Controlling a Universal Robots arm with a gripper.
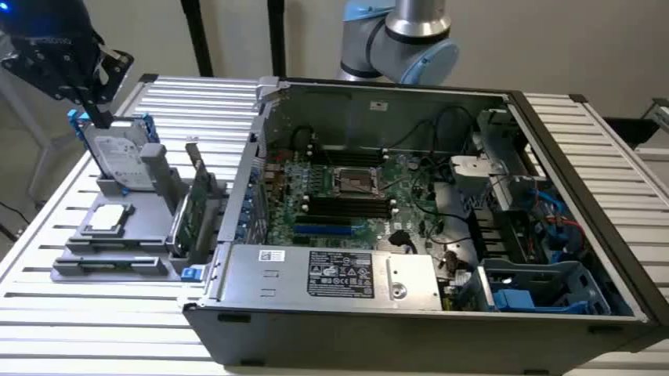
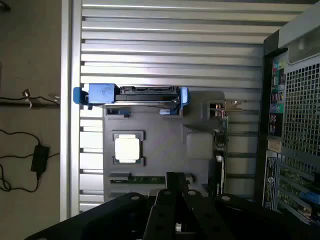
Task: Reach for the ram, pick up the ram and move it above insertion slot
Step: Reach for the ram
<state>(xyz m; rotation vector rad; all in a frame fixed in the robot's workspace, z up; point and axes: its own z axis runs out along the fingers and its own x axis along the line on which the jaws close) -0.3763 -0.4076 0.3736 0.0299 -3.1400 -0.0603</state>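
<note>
A: Where is the arm?
B: The arm (image 1: 403, 35) is up at the back. You can see a round joint, silver on top and light blue under it.
A: And the claw?
B: The claw (image 1: 94, 110) is way over at the exterior view's left, up high. It is black, with a little blue light on it. It points down and leans a bit toward the exterior view's right.
A: What about the wrist view?
B: There the claw (image 2: 175, 192) is a big dark shape that gets thin toward its tip.

Black gripper (image 2: 176, 189) over grey plastic parts holder (image 2: 165, 135).
Thin green ram stick (image 2: 145, 178) lies on holder, just beside gripper.
</note>
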